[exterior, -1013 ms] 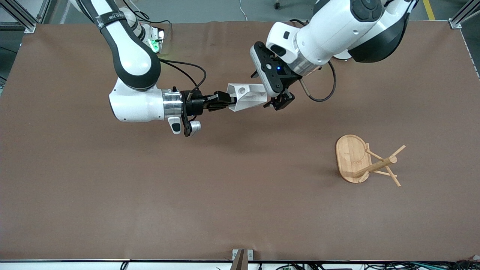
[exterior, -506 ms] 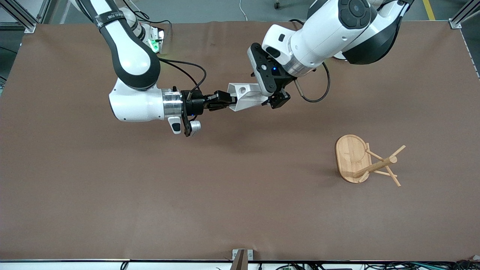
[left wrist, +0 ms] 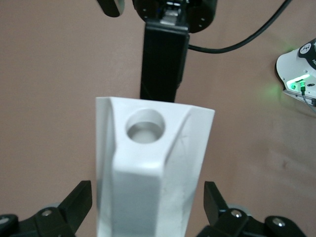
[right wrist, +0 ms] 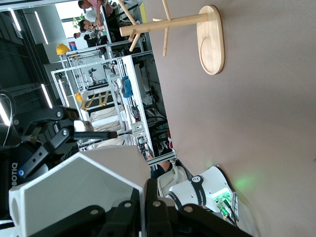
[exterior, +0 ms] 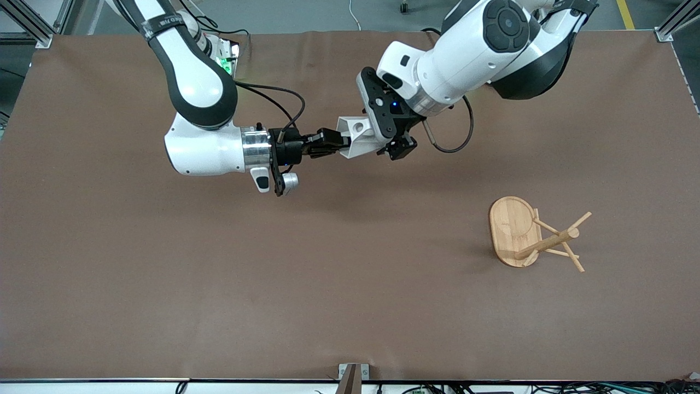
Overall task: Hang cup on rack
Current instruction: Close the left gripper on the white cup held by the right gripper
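The white faceted cup (exterior: 356, 137) is held up over the table's middle, lying sideways, its tab with the round hole facing up. My right gripper (exterior: 334, 143) is shut on one end of the cup; the right wrist view shows its fingers (right wrist: 146, 197) pinching the cup's wall (right wrist: 74, 192). My left gripper (exterior: 385, 138) is open around the cup's other end. In the left wrist view its fingers (left wrist: 147, 192) stand on either side of the cup (left wrist: 148, 173) with a gap on each side. The bamboo rack (exterior: 538, 241) stands at the left arm's end, nearer the front camera.
A small white box with a green light (exterior: 227, 57) sits by the right arm's base. Black cables loop from both wrists. The rack's oval base (exterior: 511, 227) also shows in the right wrist view (right wrist: 211, 39).
My left gripper has moved down and a little toward the right gripper, so more of the cup lies between its open fingers. The right gripper and cup shifted slightly toward the bases.
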Robot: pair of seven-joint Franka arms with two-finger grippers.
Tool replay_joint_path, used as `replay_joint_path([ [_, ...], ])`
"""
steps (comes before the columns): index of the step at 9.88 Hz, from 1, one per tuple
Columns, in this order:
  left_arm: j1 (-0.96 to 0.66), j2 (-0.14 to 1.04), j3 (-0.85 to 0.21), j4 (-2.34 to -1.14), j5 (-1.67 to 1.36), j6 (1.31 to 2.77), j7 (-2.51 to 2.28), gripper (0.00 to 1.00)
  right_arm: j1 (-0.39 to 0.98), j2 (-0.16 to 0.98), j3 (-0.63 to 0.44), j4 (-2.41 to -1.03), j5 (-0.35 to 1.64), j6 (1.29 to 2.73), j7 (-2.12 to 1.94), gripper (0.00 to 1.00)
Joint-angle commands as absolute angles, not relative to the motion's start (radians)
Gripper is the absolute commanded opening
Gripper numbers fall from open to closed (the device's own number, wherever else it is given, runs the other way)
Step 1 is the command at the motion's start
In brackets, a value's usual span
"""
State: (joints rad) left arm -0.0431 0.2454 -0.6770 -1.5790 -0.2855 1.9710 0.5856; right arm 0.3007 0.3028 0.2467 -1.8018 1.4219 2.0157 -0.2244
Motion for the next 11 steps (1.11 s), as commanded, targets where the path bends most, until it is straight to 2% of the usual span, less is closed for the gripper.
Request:
replay_joint_path([
  [1,-0.046,0.276,-0.683,-1.614,-0.301,1.997,0.609,0.98,0.298,0.295,0.268,-1.793,1.466,2.014,-0.222,0.01],
  [2,-0.04,0.275,-0.683,-1.62,-0.299,1.994,0.614,0.67,0.298,0.295,0.268,-1.79,1.468,2.014,-0.221,0.01],
  [3,-0.04,0.272,-0.683,-1.629,-0.299,1.994,0.612,0.22,0.298,0.295,0.268,-1.786,1.467,2.014,-0.209,0.01],
  [4,-0.038,0.272,-0.683,-1.631,-0.298,1.991,0.612,0.05,0.298,0.295,0.268,-1.778,1.466,2.014,-0.193,0.01],
  [5,-0.037,0.268,-0.683,-1.632,-0.298,1.987,0.614,0.0,0.298,0.295,0.268,-1.775,1.466,2.014,-0.187,0.02],
  [6,-0.034,0.267,-0.683,-1.632,-0.296,1.983,0.614,0.0,0.298,0.291,0.268,-1.775,1.466,2.016,-0.186,0.02],
  [7,-0.031,0.265,-0.683,-1.631,-0.296,1.982,0.614,0.0,0.296,0.291,0.268,-1.773,1.454,2.011,-0.146,0.09],
  [8,-0.028,0.265,-0.681,-1.631,-0.295,1.982,0.615,0.0,0.298,0.288,0.267,-1.773,1.416,2.011,-0.105,0.99],
  [11,-0.005,0.264,-0.681,-1.626,-0.293,1.982,0.617,0.0,0.261,0.261,0.258,-1.786,1.26,2.011,-0.095,1.0],
])
